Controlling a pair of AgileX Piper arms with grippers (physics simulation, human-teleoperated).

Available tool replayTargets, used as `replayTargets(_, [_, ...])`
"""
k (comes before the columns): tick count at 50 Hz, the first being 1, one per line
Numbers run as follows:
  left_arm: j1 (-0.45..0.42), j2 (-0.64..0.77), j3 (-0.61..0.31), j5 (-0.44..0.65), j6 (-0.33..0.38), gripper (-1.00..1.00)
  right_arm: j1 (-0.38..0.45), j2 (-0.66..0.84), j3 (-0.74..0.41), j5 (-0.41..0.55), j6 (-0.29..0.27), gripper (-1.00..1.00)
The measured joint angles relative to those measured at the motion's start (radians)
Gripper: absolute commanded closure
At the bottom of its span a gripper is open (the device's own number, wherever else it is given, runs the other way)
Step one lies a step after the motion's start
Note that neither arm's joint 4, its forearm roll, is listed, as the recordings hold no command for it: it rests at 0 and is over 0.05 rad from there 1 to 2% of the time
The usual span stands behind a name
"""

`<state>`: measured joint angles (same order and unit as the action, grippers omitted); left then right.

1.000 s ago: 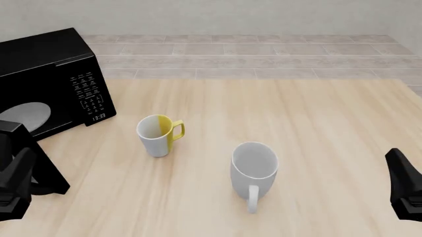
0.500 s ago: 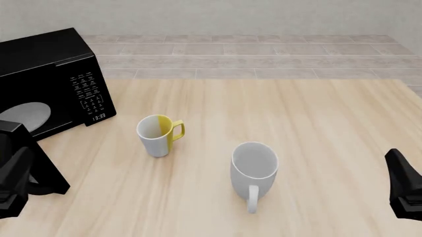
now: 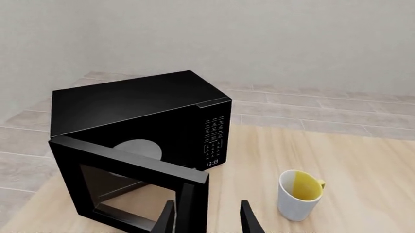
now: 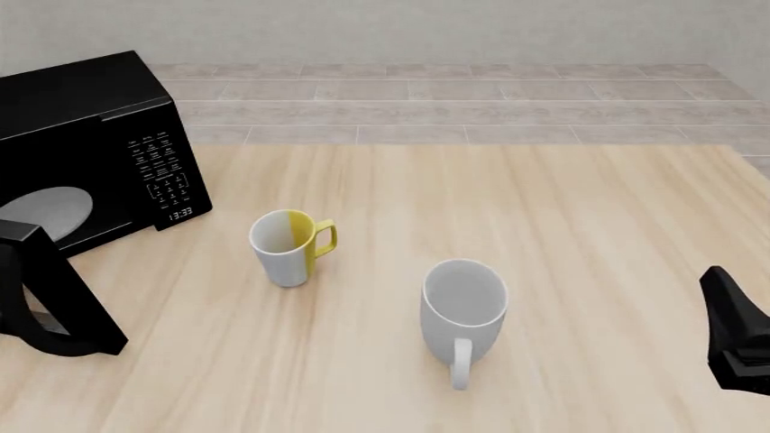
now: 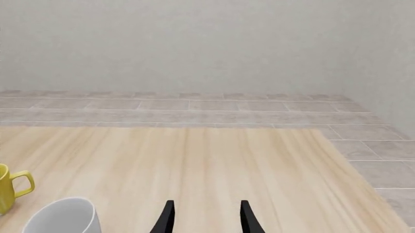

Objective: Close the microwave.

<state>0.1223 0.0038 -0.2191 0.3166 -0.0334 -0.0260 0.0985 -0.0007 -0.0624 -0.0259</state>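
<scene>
Over at the table's (image 4: 578,207) far left corner you had the microwave (image 4: 85,117) sitting with its door (image 4: 54,302) swung wide, hanging out toward your side. Your left gripper (image 3: 206,217) was parked short of the door's free edge, fingers spread and holding nothing. Your right gripper (image 5: 205,216) was well apart on the right side, spread too, gripping nothing. Between them stood a yellow mug (image 4: 288,246) and a white mug (image 4: 463,307), both upright.
</scene>
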Motion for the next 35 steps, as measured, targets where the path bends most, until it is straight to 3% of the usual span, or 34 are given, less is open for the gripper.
replayTargets(20, [-0.028,0.107,0.050,-0.083,-0.003,-1.00,-0.009,0.006,0.000,-0.007,0.013,-1.00])
replayTargets(35, [-0.052,0.438,0.098,-0.375,-0.031,-1.00,-0.016,0.028,0.000,-0.023,0.016,-1.00])
